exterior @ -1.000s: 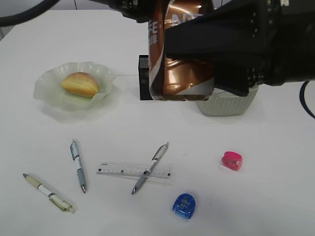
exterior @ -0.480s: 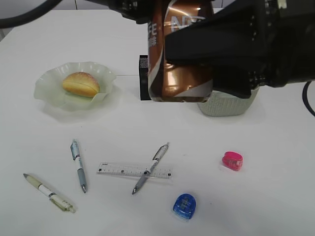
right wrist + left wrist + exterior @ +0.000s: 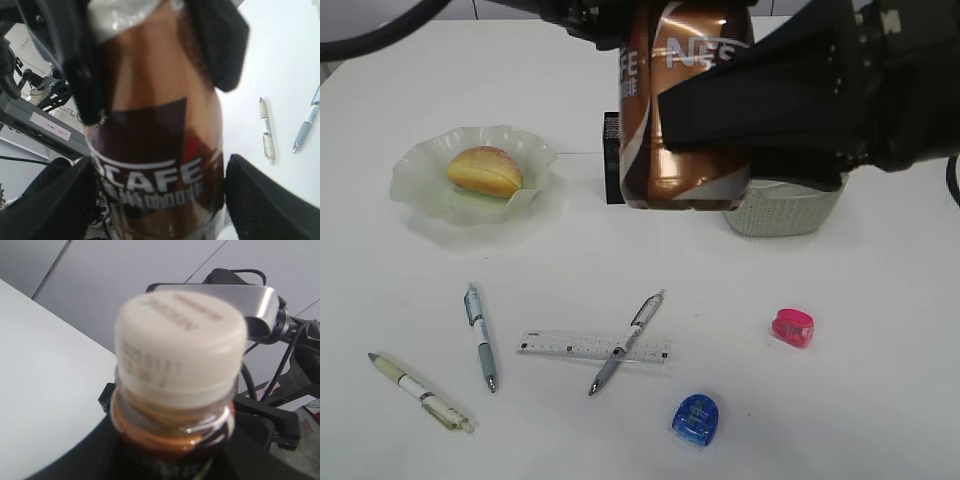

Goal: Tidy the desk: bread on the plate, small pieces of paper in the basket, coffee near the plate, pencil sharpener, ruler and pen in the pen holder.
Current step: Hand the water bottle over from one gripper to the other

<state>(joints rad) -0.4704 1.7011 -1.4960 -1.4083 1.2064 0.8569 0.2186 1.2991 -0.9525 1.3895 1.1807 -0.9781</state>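
Right claw point(image 3: 155, 185) closing around coffee bottle point(image 3: 685, 110) at lower body, fingers point(image 3: 260, 200) on both sides; bottle held in air above surface point(image 3: 880, 400). Left claw point(image 3: 150, 55) clamped on bottle, nearer its cap point(image 3: 181, 342). Behind bottle: black pen holder point(image 3: 611, 160), basket point(image 3: 785, 210). Left: bread point(image 3: 484, 171) on plate point(image 3: 420, 190). Front: ruler point(image 3: 560, 346), pens, pink sharpener point(image 3: 791, 327), blue sharpener point(image 3: 695, 418).
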